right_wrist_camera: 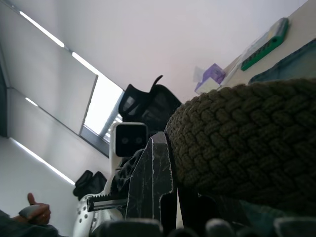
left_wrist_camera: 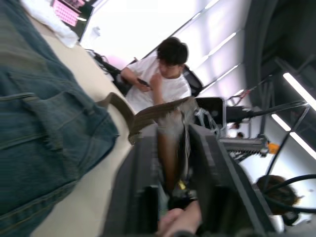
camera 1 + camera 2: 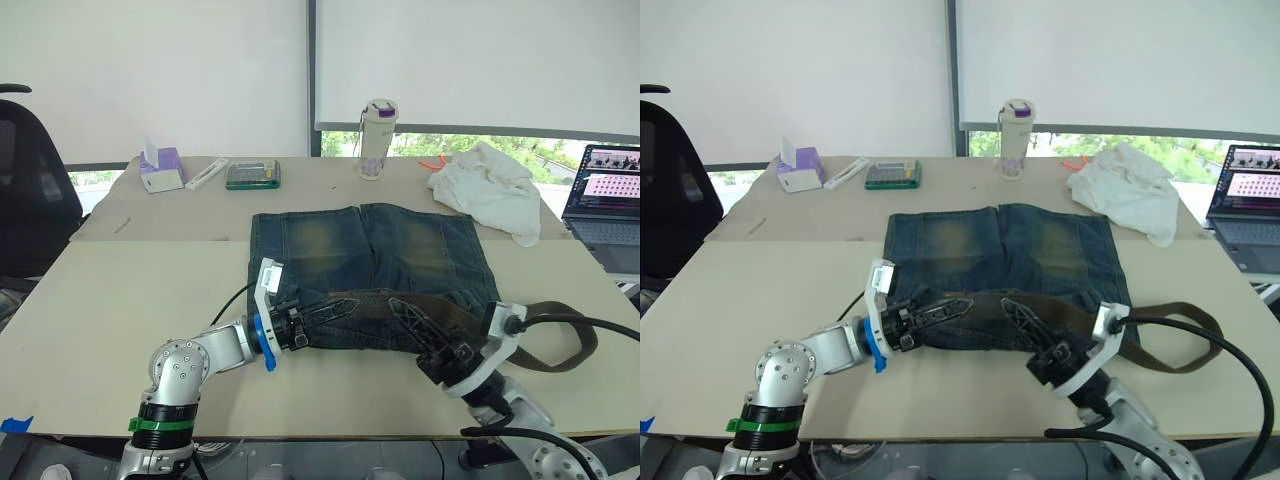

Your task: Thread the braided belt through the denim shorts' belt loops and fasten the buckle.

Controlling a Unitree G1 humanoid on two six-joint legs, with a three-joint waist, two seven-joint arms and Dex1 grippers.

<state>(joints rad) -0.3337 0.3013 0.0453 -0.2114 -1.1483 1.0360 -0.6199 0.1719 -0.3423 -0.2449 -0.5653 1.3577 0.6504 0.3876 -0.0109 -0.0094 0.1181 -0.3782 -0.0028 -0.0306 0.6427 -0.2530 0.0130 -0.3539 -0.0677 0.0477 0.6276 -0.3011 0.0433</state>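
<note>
Head views: denim shorts [image 3: 365, 275] flat at table [image 3: 120, 300] centre, waistband toward robot. Braided belt [image 3: 420, 312] along waistband, free end looping off at 3 o'clock. Left gripper [image 3: 322, 310] at waistband's 9 o'clock end, fingers nearly closed on belt. Right gripper [image 3: 412, 315] at 4 o'clock, on belt.

Left wrist view: fingers [image 2: 210, 168] pinch belt end; person seated behind.

Right wrist view: belt lies across finger [image 1: 155, 182]; grip cannot be judged.
</note>
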